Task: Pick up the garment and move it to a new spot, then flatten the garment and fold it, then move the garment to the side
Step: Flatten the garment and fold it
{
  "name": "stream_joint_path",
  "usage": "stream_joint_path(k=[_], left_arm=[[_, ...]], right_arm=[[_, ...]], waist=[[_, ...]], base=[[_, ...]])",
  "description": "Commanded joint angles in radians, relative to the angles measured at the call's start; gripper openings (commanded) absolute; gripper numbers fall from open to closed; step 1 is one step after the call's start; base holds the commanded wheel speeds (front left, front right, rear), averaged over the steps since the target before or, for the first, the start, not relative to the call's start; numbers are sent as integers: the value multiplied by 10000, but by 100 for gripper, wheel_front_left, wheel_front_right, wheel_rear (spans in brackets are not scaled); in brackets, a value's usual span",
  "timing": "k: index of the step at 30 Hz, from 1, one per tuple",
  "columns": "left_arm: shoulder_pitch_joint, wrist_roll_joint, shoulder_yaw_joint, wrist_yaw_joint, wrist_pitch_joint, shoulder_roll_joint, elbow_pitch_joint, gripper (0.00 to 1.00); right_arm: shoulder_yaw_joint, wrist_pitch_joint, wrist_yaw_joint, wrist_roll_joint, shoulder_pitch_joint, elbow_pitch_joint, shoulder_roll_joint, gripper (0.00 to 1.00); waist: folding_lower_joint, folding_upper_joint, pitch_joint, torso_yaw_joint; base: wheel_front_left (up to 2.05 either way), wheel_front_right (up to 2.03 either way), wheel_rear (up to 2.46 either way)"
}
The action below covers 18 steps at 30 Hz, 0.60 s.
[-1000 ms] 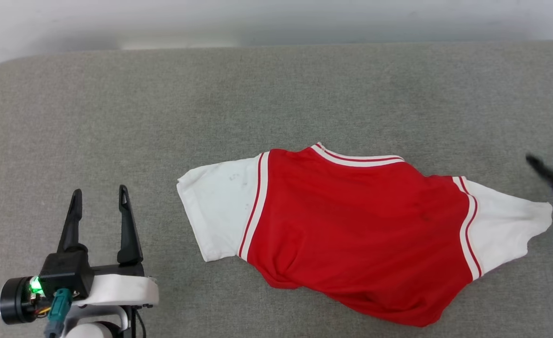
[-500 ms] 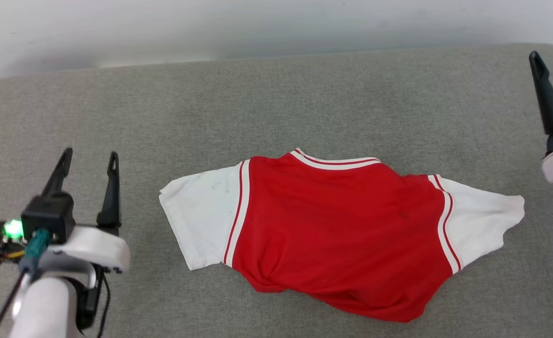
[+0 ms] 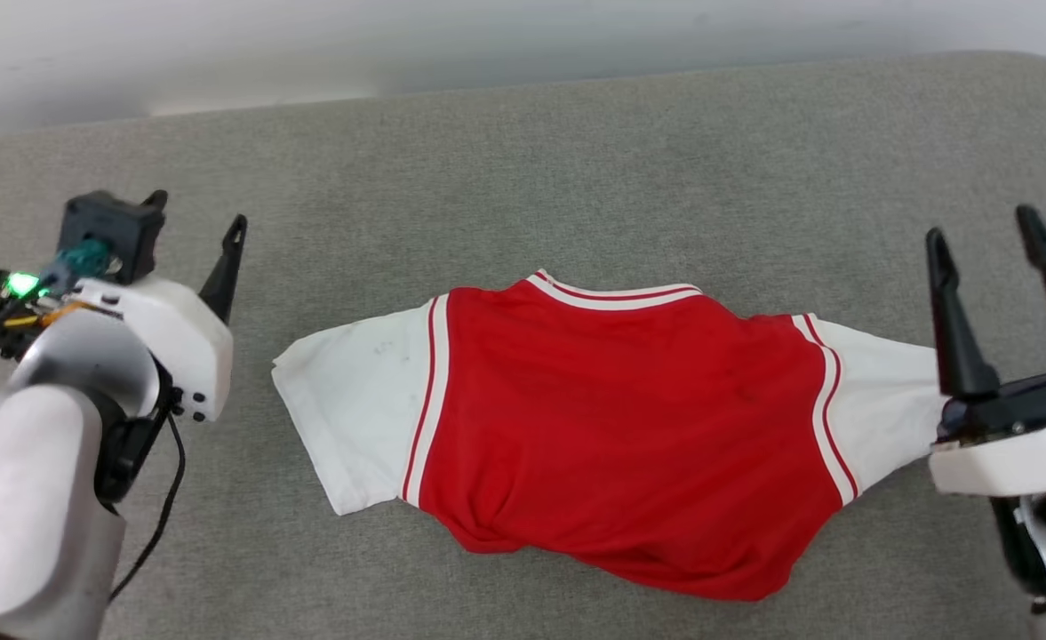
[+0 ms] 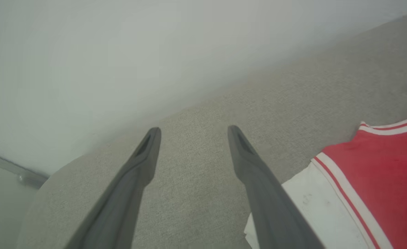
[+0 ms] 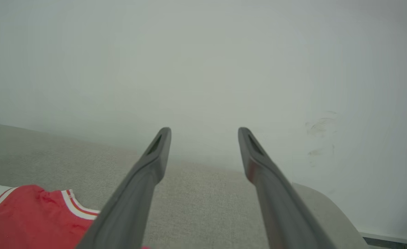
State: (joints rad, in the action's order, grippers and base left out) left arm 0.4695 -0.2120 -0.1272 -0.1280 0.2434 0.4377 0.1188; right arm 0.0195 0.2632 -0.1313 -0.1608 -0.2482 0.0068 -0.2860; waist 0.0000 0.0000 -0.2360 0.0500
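Garment (image 3: 611,436) lying on grey fabric (image 3: 576,178), left fingers (image 3: 227,271) parted, empty, right fingers (image 3: 951,329) parted, empty

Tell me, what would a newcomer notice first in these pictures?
The red garment with white sleeves lies spread in the middle of the gray surface. The left claw, open and empty, is beside one sleeve; the right claw, open and empty, is at the other.
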Motion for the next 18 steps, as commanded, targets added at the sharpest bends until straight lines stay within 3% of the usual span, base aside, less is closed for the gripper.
stream_joint_path(k=[1, 11, 18], left_arm=[[294, -375, -436, -7, 462, 314, -58, 100], [2393, -4135, -3746, -11, 4638, 2955, -559, 100], [3419, -5963, -5292, -12, 6635, 3657, -264, 100]], right_arm=[[65, 17, 11, 45, 232, -123, 132, 100], [287, 18, 11, 307, 335, -518, 336, 100], [479, 18, 11, 385, 6, -495, 295, 100]], waist=[[0, 0, -73, 95], [0, 0, -676, 422], [0, 0, -1183, 629]], base=[[0, 0, 0], [0, 0, 0], [0, 0, 0]])
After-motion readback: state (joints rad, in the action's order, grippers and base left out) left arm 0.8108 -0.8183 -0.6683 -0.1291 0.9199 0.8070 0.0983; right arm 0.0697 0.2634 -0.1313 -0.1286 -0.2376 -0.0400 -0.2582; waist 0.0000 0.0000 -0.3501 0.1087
